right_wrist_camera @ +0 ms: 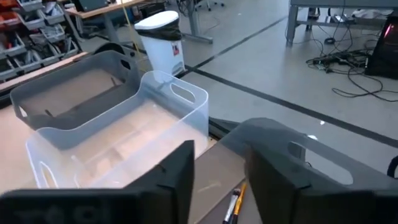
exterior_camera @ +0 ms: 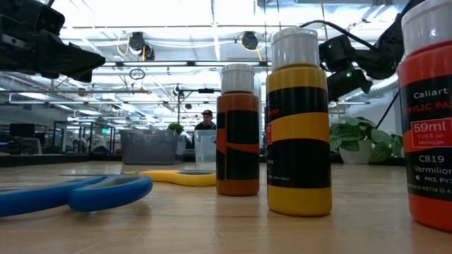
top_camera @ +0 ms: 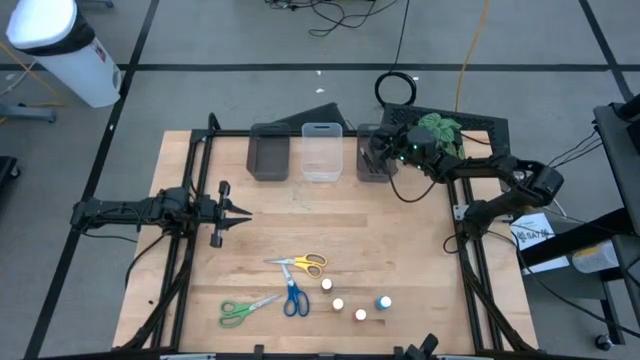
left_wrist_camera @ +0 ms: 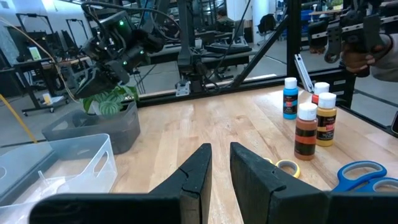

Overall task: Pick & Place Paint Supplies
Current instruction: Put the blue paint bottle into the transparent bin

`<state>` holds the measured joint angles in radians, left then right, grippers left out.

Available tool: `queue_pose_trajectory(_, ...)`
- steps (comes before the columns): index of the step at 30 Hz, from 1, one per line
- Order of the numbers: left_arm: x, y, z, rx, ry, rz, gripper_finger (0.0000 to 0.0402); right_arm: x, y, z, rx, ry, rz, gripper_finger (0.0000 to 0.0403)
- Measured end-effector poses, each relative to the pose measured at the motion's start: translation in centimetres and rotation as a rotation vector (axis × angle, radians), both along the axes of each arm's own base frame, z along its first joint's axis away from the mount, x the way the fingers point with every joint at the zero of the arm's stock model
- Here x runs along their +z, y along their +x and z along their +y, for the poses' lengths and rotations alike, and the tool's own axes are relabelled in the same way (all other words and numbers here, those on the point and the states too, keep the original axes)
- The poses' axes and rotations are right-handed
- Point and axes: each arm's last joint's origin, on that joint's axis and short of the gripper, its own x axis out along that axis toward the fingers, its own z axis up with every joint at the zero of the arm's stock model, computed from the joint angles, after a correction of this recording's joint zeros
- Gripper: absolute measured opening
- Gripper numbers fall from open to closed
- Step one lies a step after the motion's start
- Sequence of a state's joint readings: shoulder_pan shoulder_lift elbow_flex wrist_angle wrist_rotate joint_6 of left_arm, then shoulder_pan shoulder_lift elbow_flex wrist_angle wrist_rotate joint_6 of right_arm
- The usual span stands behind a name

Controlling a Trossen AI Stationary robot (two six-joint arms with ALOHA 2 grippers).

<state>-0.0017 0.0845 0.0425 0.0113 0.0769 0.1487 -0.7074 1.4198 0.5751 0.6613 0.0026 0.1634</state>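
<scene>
**A:** From above, your left gripper (top_camera: 235,213) hangs over the left of the table (top_camera: 400,250), jaws only a sliver apart and empty. Your right gripper (top_camera: 385,150) is at the back, over the right-hand grey bin (top_camera: 368,165).

**B:** And the supplies? Yellow scissors (top_camera: 305,263), blue scissors (top_camera: 294,298) and green scissors (top_camera: 245,310) lie near the front edge. Four paint bottles (top_camera: 339,303) stand just right of them.

**A:** At table height, you've got those bottles looming close, with the blue scissors flat at the left.

**B:** On your left wrist, the fingers (left_wrist_camera: 196,174) show a narrow gap with nothing in it, and the bottles stand ahead.

**A:** On your right wrist, the jaws are moderately parted and grip nothing. A brush (right_wrist_camera: 233,202) lies below them on the grey bin's floor, and the clear bin (right_wrist_camera: 124,143) sits alongside.
</scene>
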Motion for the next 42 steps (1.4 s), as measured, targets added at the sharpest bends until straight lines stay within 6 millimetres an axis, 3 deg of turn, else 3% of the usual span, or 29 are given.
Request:
queue_pose_trajectory(6, 0.0, 0.0, 0.0, 0.0, 0.0, 0.0, 0.0072, 1.2, -0.3, 0.8, 0.019, 0.0, -0.01, 0.0179)
queue_pose_trajectory(13, 0.0, 0.0, 0.0, 0.0, 0.0, 0.0, 0.0072, 4.1, -1.4, 4.0, 0.096, -0.002, -0.013, 0.0177)
queue_pose_trajectory(20, 0.0, 0.0, 0.0, 0.0, 0.0, 0.0, 0.0072, 6.0, -2.1, 8.3, 0.246, 0.005, -0.004, 0.0163)
queue_pose_trajectory(25, 0.0, 0.0, 0.0, 0.0, 0.0, 0.0, 0.0072, 6.6, -1.5, 11.6, 0.465, 0.017, -0.026, 0.016)
queue_pose_trajectory(33, 0.0, 0.0, 0.0, 0.0, 0.0, 0.0, 0.0072, 6.4, -0.5, 17.4, 0.806, 0.038, -0.02, 0.016)
queue_pose_trajectory(42, 0.0, 0.0, 0.0, 0.0, 0.0, 0.001, 0.0072, 6.5, -1.1, 23.2, 1.091, 0.048, -0.032, 0.016)
